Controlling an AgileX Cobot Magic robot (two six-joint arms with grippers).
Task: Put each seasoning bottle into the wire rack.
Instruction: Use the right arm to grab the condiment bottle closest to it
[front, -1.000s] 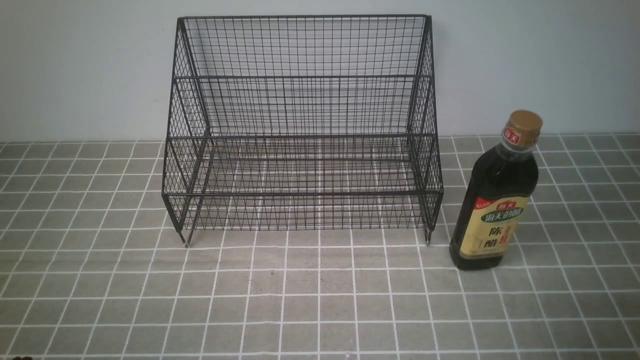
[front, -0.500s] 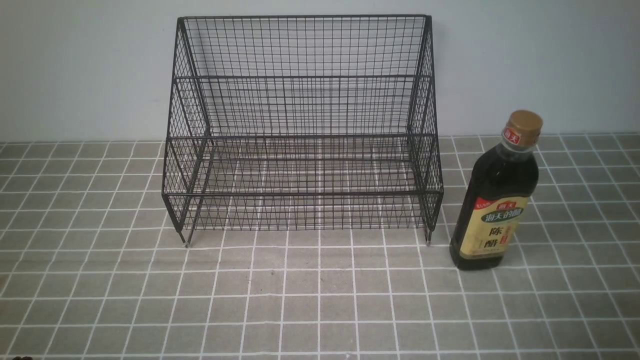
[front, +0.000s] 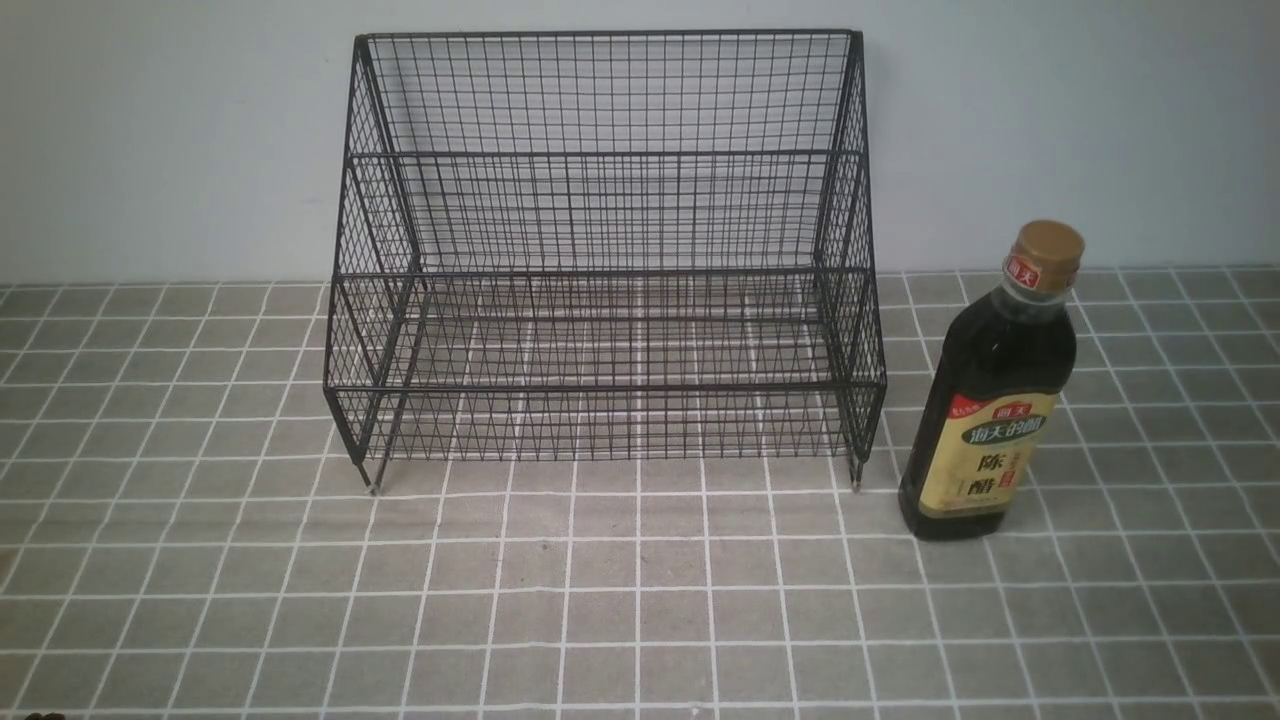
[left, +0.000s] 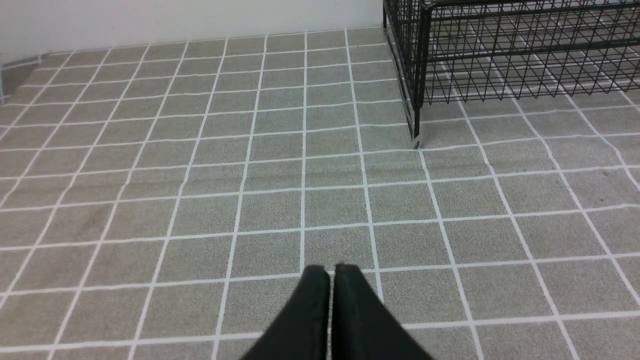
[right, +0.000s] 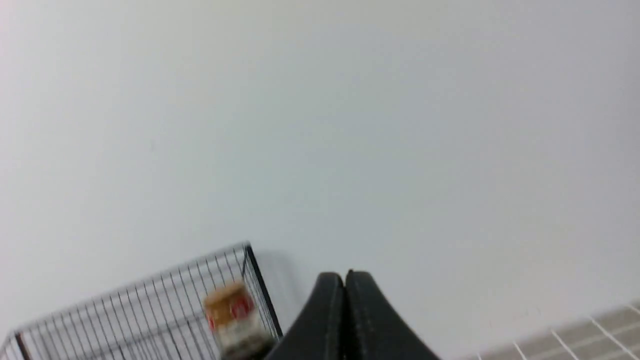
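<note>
The seasoning bottle (front: 995, 400), dark with a tan-gold cap, red neck tag and yellow label, stands upright on the tiled mat just right of the wire rack (front: 605, 270). The black two-tier rack stands empty against the back wall. Neither gripper shows in the front view. In the left wrist view my left gripper (left: 330, 272) is shut and empty over the mat, with the rack's corner (left: 500, 55) ahead of it. In the right wrist view my right gripper (right: 344, 277) is shut and empty, facing the wall; the bottle's cap (right: 230, 307) shows blurred beside the rack's top edge (right: 150, 305).
A grey mat with a white grid (front: 640, 600) covers the table. A plain pale wall (front: 1050, 120) rises right behind the rack. The mat's left end meets the wall in the left wrist view (left: 20, 65).
</note>
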